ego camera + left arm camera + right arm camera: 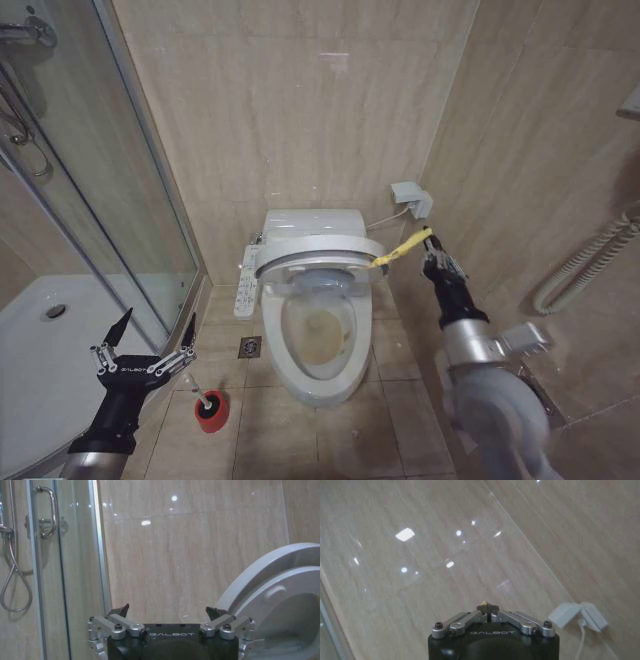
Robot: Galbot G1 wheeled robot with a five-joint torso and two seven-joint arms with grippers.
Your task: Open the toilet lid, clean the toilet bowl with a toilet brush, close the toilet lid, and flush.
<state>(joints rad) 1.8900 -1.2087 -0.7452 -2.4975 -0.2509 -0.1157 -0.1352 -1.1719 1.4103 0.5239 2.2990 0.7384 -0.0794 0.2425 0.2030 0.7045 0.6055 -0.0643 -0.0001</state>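
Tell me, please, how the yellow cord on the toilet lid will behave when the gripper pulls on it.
The yellow cord is probably floppy: it runs taut from the toilet lid to the right gripper, whose jaws are shut on it, so it likely holds shape only under tension. It looks thin and could slip. The half-raised lid seems rigid and should swing as one piece.

You get even, warm indoor light. Bright ceiling-lamp glare spots dot the glossy wall tiles in both wrist views, upper centre. Shadows stay soft; focus is slightly soft throughout.
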